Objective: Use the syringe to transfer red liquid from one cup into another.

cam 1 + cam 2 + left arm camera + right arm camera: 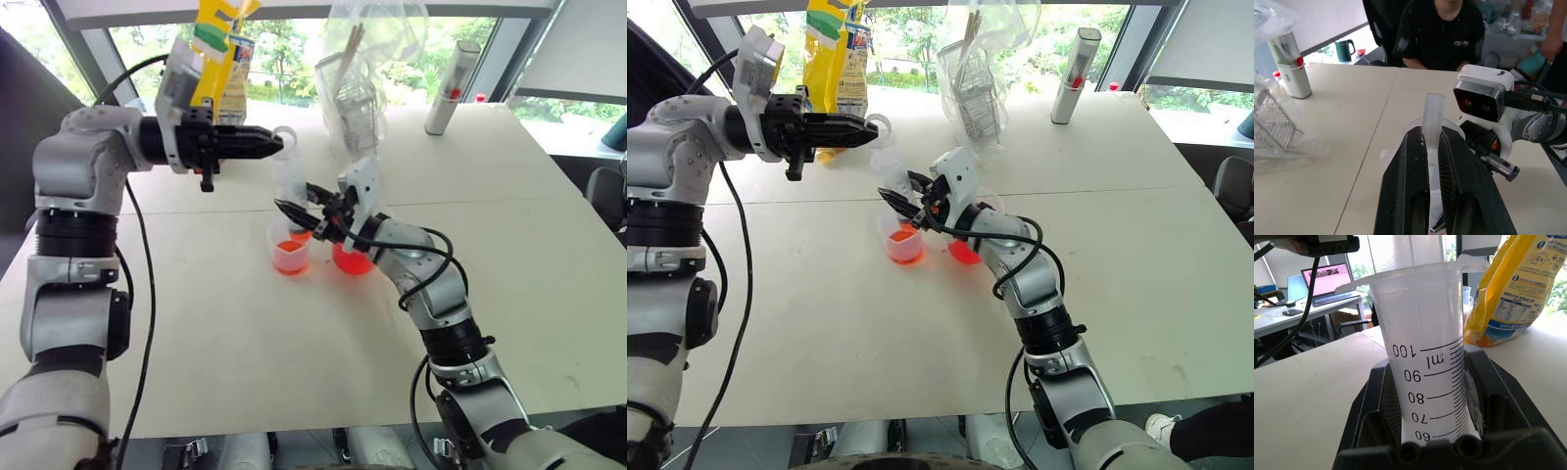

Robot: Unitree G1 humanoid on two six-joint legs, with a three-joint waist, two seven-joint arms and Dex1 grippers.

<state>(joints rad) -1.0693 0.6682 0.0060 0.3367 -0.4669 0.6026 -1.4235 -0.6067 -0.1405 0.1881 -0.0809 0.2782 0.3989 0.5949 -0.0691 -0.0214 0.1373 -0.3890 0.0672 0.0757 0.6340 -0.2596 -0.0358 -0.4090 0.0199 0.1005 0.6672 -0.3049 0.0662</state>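
Both pincers clamp the syringe (1425,357)
Your right pincer (1425,431) grips its barrel; wrist view shows your left pincer (1432,161) pinching its plunger

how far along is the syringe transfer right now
Done: the syringe stands upright over the cups, the right gripper shut on its barrel, the left gripper shut on its plunger. In hand: working the plunger. Red liquid shows in both cups, so how much is left to move I cannot tell.

Head eyes look down over the table (245,343); wrist views sit close.
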